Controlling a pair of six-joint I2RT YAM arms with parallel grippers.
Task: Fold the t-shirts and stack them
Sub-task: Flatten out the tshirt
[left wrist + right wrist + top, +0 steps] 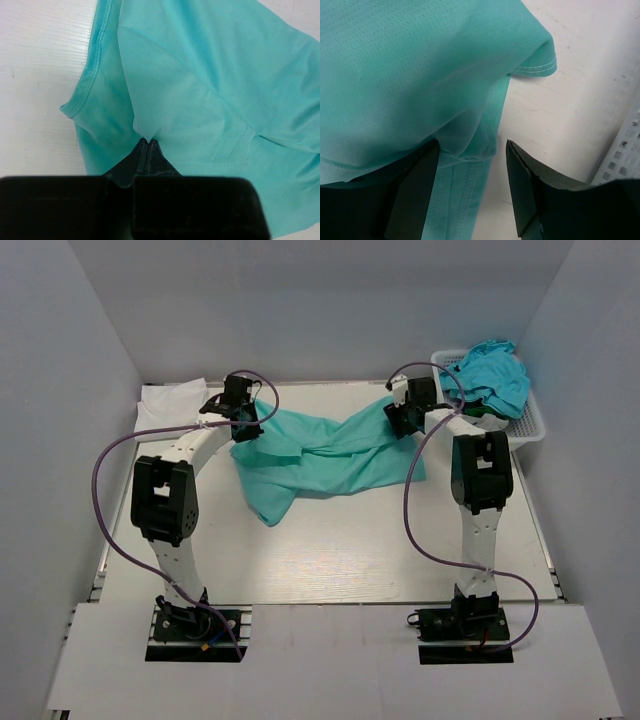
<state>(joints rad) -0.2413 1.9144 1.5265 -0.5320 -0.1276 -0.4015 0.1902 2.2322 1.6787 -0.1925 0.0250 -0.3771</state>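
Note:
A mint sea-green t-shirt (320,455) lies crumpled across the middle of the table between both arms. My left gripper (243,418) is shut on a pinch of its cloth (165,100) at its left end; in the left wrist view the fingertips (148,142) meet on the fabric. My right gripper (405,412) is open at the shirt's right end; in the right wrist view (472,150) its fingers straddle a hemmed edge of the shirt (420,75). A white t-shirt (170,405) lies at the far left. Turquoise-blue t-shirts (490,375) are heaped in the basket.
A white plastic lattice basket (530,425) stands at the far right corner; its wall shows in the right wrist view (625,145). Grey walls enclose the table on the left, back and right. Purple cables loop from both arms.

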